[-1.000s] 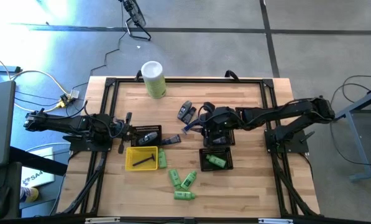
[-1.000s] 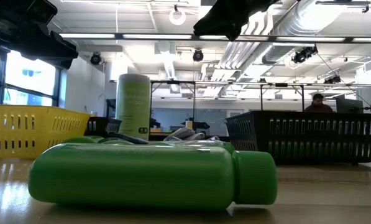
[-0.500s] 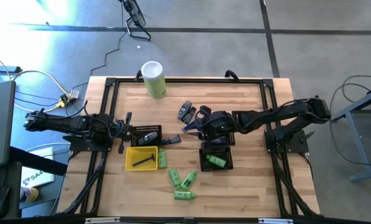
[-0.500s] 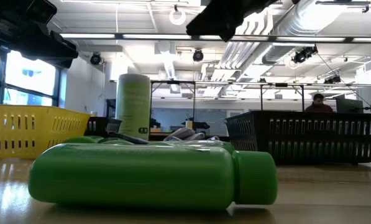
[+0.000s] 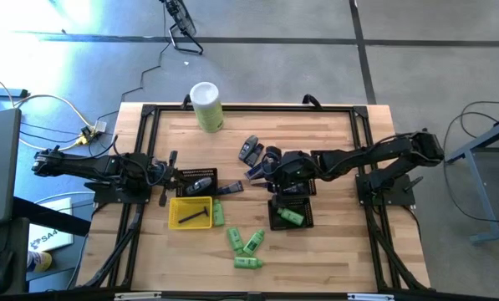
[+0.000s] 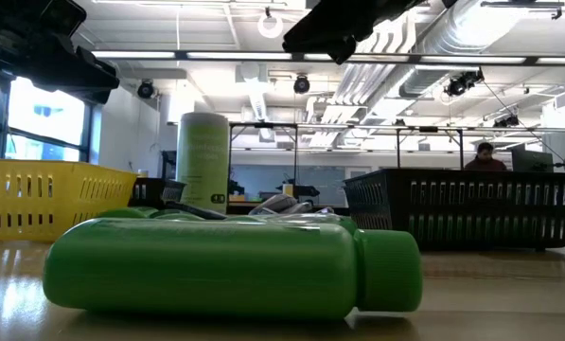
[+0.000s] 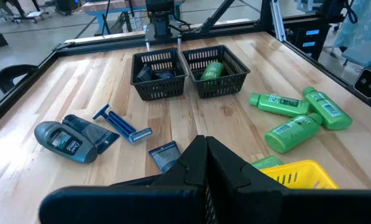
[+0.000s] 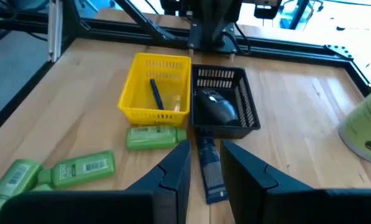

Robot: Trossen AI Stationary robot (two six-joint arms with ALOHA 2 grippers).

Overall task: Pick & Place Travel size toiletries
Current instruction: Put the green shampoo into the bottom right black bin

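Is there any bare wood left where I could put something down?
Yes: the far right part of the table, beyond the canister, and both front corners. The middle is crowded: yellow tray, black baskets, green bottles, dark tubes and the right tool.
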